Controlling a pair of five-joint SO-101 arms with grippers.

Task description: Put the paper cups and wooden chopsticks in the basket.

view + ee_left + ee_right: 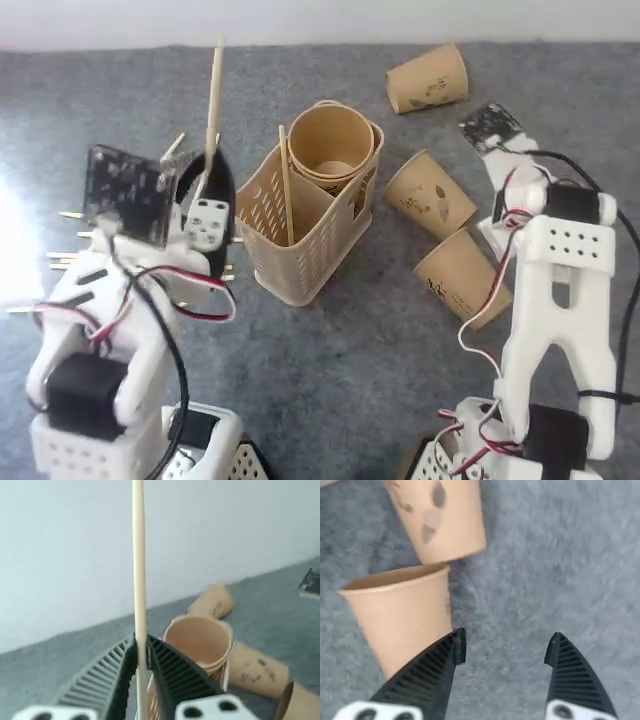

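My left gripper (141, 645) is shut on a wooden chopstick (138, 555) and holds it upright, just left of the basket (262, 205) in the high view, where the stick (212, 95) points up above the gripper (207, 185). The beige slotted basket holds stacked paper cups (331, 140) and one chopstick (287, 190). Three cups lie on their sides right of it: a far one (428, 78), a middle one (430, 195) and a near one (462, 275). My right gripper (507, 642) hangs open over the carpet, one finger beside the near cup (402, 612).
Several loose chopsticks (68, 256) lie on the grey carpet at the left, partly under the left arm. The right arm (555, 260) stands right of the lying cups. A pale wall runs along the far edge of the carpet.
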